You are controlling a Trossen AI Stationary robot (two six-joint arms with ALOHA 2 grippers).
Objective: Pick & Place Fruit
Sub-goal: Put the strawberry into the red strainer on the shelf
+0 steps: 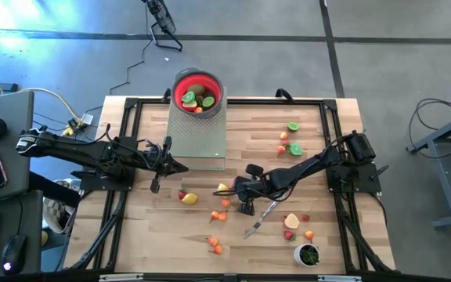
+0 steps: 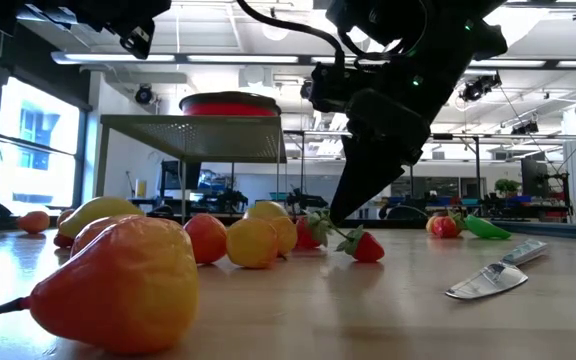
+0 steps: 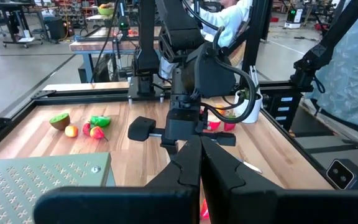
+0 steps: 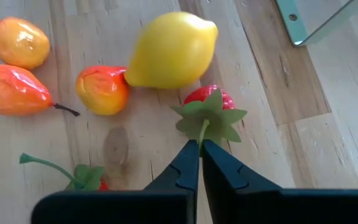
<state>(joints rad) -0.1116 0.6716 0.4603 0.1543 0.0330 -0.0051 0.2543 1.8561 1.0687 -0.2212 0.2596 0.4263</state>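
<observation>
Small toy fruit lie scattered on the wooden table point(image 1: 319, 133). A red strawberry point(image 4: 209, 99) with green leaves lies beside a yellow lemon point(image 4: 171, 50), close to an orange-red piece point(image 4: 102, 89) and two pear-like pieces point(image 4: 14, 87). My right gripper point(image 4: 201, 146) slants down near the table's middle point(image 1: 227, 188) and is shut on the strawberry. A second strawberry point(image 4: 86, 177) with a long stem lies beside it. My left gripper point(image 3: 201, 146) hovers shut at the left point(image 1: 180, 166), holding nothing. A red bowl point(image 1: 198, 92) with fruit stands on a grey perforated stand point(image 1: 197, 137). My right gripper pinches the strawberry's thin green stem point(image 4: 202, 129) between the ends of its two fingers. The fingers slant down from the table's right side. The strawberry lies on the table with its leaves toward the gripper and its far side close to the lemon.
A silver knife point(image 1: 261, 218) lies just near-side of my right gripper. A small white cup point(image 1: 307, 254) with green contents stands at the near right. More fruit lie at the far right point(image 1: 290, 137) and near the front edge point(image 1: 214, 246). A black frame point(image 1: 124, 117) borders the table.
</observation>
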